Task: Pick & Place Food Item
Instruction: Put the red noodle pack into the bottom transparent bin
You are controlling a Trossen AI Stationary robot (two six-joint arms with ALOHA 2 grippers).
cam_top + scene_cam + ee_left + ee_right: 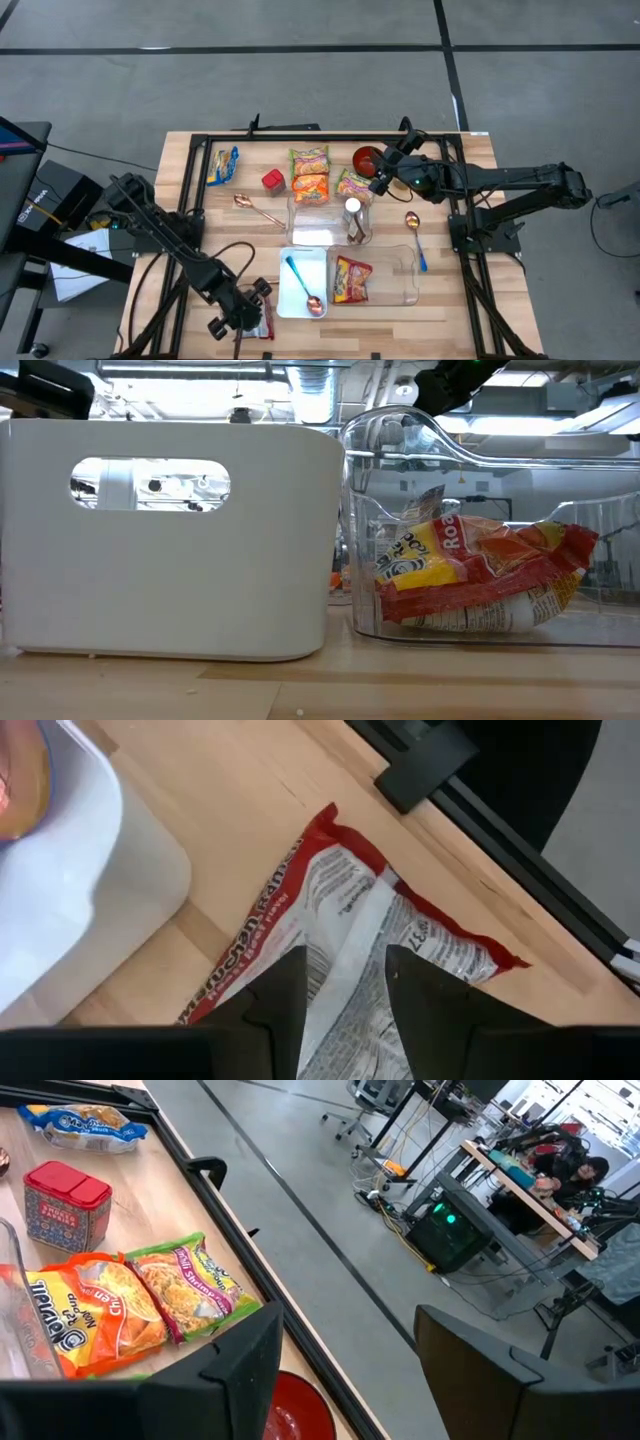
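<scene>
The wooden surface (190,150) is carrying a white bin (300,283) and a clear bin (395,275). Just left of the white bin, near the front edge, a red noodle packet (380,945) with white print is lying flat. The left tool (345,995) is hovering over it, fingers apart. The right tool (381,180) is hanging, fingers apart, beside the far red bowl (366,158).

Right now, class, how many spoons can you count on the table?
3: a copper spoon left of the clear tray, a blue-handled spoon to its right, another blue-handled spoon inside the white bin.
</scene>
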